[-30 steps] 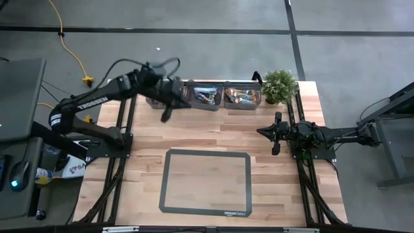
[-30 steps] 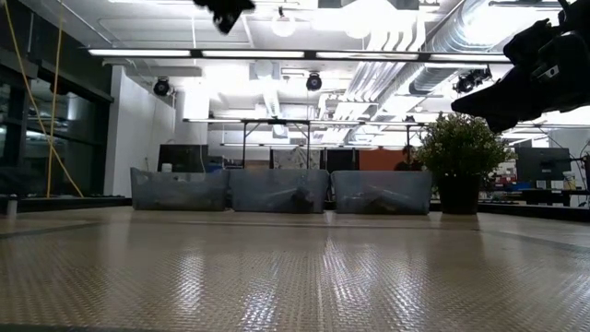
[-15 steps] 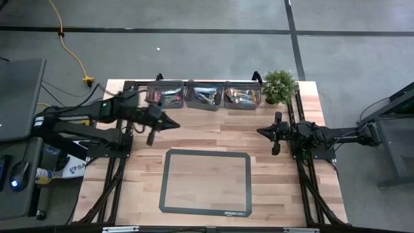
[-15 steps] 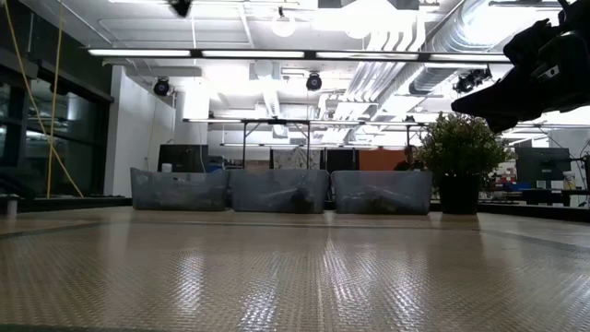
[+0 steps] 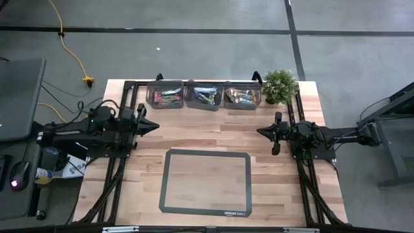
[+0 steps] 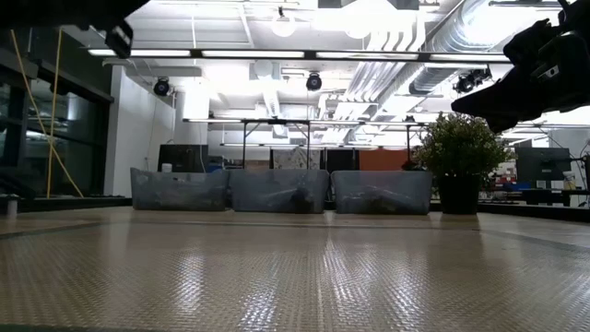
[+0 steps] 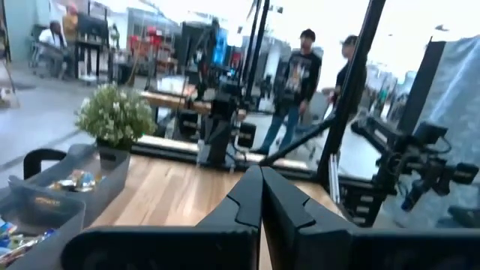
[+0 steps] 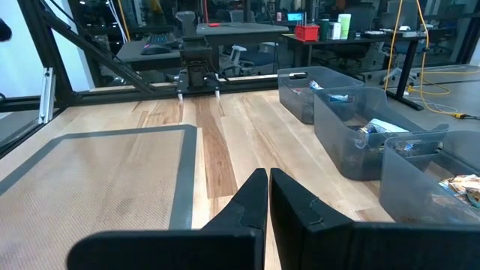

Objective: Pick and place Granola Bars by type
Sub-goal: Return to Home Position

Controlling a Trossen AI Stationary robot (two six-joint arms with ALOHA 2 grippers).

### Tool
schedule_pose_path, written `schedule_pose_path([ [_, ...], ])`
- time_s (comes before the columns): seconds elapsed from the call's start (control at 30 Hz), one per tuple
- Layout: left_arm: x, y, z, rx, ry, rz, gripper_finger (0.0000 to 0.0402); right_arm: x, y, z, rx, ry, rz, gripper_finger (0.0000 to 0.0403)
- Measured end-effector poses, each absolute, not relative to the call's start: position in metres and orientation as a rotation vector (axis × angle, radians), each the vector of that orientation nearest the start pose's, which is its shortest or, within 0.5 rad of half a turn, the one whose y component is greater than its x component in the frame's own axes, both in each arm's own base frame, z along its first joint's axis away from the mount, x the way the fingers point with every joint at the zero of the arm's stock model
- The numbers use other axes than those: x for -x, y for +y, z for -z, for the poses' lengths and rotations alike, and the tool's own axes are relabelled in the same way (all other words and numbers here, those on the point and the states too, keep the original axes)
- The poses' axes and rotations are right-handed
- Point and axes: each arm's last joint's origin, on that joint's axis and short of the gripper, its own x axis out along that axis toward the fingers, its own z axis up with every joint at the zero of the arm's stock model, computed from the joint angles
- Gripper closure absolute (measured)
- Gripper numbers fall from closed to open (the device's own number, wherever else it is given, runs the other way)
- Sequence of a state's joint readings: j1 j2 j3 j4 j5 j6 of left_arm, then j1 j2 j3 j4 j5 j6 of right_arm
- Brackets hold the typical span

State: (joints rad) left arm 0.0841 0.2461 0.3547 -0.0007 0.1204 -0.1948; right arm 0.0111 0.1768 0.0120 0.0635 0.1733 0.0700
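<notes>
I'm watching the left gripper point(image 5: 150, 125) over the left side of the table point(image 5: 213, 134), fingers point(image 7: 244, 199) pressed together, empty; right gripper point(image 5: 262, 131) likewise. Granola Bars point(image 5: 204, 96) are sitting in the grey bins point(image 5: 185, 90). Risk: folding arm clipping the black frame point(image 5: 129, 90) beside it.

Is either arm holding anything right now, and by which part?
Nothing. Both the left arm and right arm have their jaws shut and empty; the bars lie in the bins.

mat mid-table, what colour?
Tan with a dark grey border; the mat shows best in the high view.
</notes>
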Motion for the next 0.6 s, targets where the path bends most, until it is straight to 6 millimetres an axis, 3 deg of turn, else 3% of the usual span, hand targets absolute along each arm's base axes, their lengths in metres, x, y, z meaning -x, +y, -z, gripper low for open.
schedule_pose_path([
  [0.43,-0.084,0.004,-0.223,0.231,-0.160,0.053,0.0401,-0.107,-0.004,-0.159,-0.060,0.095,0.165,0.0402],
  [0.6,-0.085,0.004,-0.215,0.243,-0.150,0.056,0.0401,-0.107,-0.004,-0.159,-0.060,0.095,0.165,0.0402],
])
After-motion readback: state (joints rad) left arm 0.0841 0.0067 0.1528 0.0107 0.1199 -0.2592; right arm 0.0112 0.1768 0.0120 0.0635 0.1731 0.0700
